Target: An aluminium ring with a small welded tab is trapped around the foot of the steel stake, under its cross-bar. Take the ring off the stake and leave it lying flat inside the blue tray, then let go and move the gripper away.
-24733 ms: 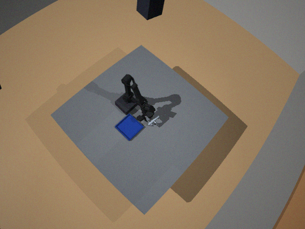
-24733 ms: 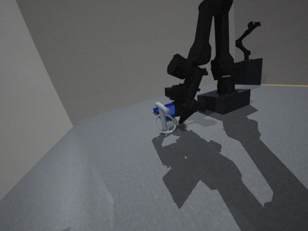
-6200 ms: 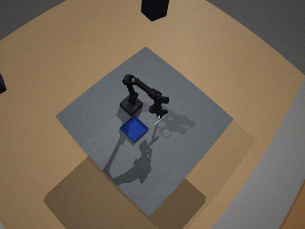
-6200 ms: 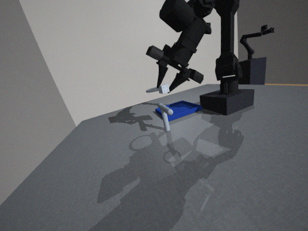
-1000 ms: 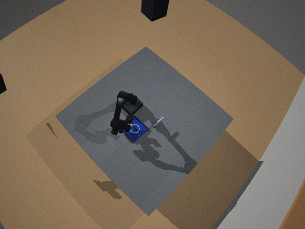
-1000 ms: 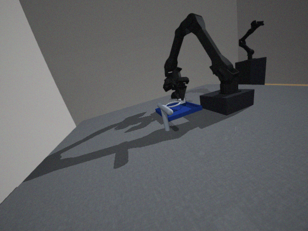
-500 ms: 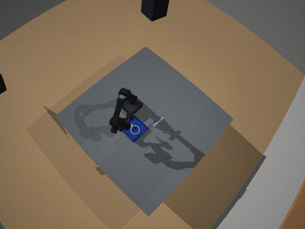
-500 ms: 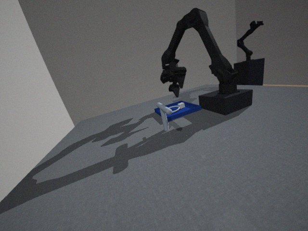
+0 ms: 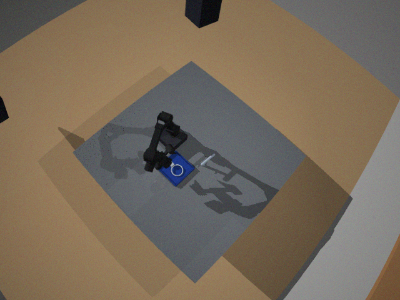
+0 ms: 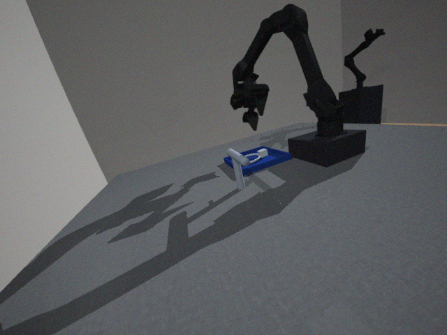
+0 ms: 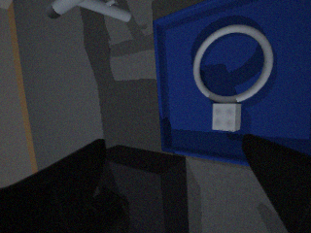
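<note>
The aluminium ring (image 9: 177,175) (image 11: 268,58) is off the stake and inside the blue tray (image 9: 185,162) (image 10: 276,157) (image 11: 180,107). It looks about level, with its square tab (image 10: 262,153) (image 11: 226,116) toward the tray's base-side wall. A shadow shows beside it; I cannot tell whether all of it touches the floor. The steel stake (image 10: 238,176) (image 11: 107,11) stands bare outside the tray, with its cross-bar (image 9: 207,160) on top. My gripper (image 10: 258,121) (image 11: 174,143) is open and empty, above the tray and clear of the tab.
The arm's dark base block (image 9: 174,139) (image 10: 326,147) (image 11: 146,180) sits close to one side of the tray. The stake is near the opposite side. A second small arm on a dark box (image 10: 360,104) stands far behind.
</note>
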Controlling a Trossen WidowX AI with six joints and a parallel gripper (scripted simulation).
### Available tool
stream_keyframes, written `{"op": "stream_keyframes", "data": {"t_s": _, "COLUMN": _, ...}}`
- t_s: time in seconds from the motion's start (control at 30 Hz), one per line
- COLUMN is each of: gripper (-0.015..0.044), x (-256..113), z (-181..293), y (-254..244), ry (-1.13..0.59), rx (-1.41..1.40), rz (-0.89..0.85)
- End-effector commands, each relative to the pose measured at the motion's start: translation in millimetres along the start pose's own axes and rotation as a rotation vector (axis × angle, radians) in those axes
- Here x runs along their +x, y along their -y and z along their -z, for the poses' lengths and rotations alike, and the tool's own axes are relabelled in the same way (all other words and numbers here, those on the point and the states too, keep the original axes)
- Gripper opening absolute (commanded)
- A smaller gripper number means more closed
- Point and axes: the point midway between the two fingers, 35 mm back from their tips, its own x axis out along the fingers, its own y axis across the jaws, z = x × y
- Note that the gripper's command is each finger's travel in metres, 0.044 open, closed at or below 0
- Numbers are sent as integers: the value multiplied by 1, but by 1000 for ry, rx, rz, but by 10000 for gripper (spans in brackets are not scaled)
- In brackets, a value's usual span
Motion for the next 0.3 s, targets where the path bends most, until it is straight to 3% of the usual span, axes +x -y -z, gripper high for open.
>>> {"op": "stream_keyframes", "data": {"t_s": 0.0, "gripper": 440, "x": 0, "z": 0, "y": 0, "ry": 1, "rx": -1, "rz": 2}}
{"op": "stream_keyframes", "data": {"t_s": 0.27, "gripper": 440, "x": 0, "z": 0, "y": 0, "ry": 1, "rx": -1, "rz": 2}}
